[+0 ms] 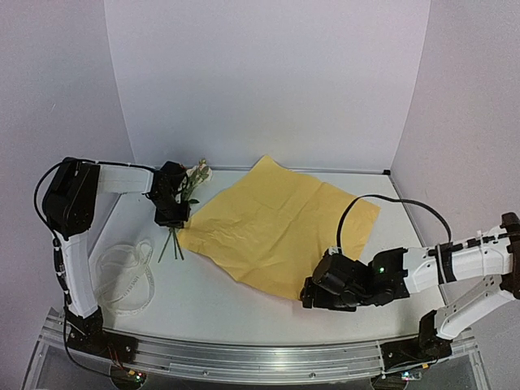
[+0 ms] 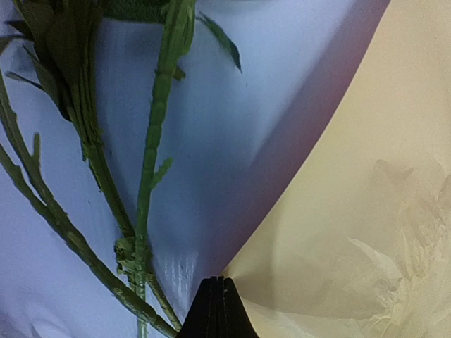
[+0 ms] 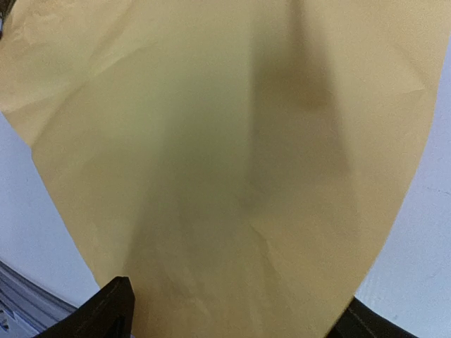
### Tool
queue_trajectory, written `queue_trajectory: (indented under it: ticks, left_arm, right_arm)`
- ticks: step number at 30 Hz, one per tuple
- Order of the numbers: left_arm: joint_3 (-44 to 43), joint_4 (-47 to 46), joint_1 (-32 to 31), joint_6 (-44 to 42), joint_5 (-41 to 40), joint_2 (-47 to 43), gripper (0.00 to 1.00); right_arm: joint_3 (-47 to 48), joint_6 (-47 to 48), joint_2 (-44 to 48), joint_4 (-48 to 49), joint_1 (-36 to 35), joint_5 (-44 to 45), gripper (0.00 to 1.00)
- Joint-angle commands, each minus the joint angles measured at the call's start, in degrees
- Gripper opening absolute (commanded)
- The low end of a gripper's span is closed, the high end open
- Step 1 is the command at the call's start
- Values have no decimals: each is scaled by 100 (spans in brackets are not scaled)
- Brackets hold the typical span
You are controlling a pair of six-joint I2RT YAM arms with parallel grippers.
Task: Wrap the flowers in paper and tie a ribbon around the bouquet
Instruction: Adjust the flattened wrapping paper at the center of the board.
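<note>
The top view alone takes in the whole layout. The paper (image 1: 280,223) lies spread as a tilted diamond mid-bench, and the flowers (image 1: 195,175) lie at its 9 o'clock corner, blooms toward the back wall and stems toward the near rail. The ribbon (image 1: 130,272) lies in loose loops at the paper's 8 o'clock, well apart from it.

Only the left wrist view shows the left fingers (image 2: 218,310) pressed together and pinching the tip of that corner. There the paper (image 2: 366,211) looks pale and crinkled and throws a broad shadow. The green stems (image 2: 151,169) run just beside it at 9 o'clock, with bare bench (image 2: 232,127) between.

Only the right wrist view shows the right fingers (image 3: 113,313) spread wide and gripping nothing. The paper (image 3: 225,141) narrows toward the gap between them.

The paper's 3 o'clock corner comes near the right wall. Open bench (image 1: 211,301) lies at its 6 to 7 o'clock, before the rail.

The left arm rises from its base and reaches flat toward 3 o'clock, its wrist turned down. The right arm stretches low toward 9 o'clock, its fingers (image 1: 309,294) at the sheet's 5 o'clock corner.
</note>
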State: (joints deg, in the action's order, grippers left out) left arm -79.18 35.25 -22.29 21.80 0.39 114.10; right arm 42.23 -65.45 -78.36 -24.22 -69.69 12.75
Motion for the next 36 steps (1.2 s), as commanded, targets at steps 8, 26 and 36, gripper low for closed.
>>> queue_trajectory:
  ticks: [8,26,36]
  left_arm:
    - [-1563,735,-12,-659,-618,403,0]
    - [-3343,1653,237,-1136,-810,1391,13]
    - [-2869,1293,-777,-745,-1598,380,76]
  right_arm:
    - [1067,1819,593,-2818,614,-1583,98]
    - [1608,2936,442,-3328,2856,-2292,98]
    - [1715,3107,140,-3015,3636,-2387,98]
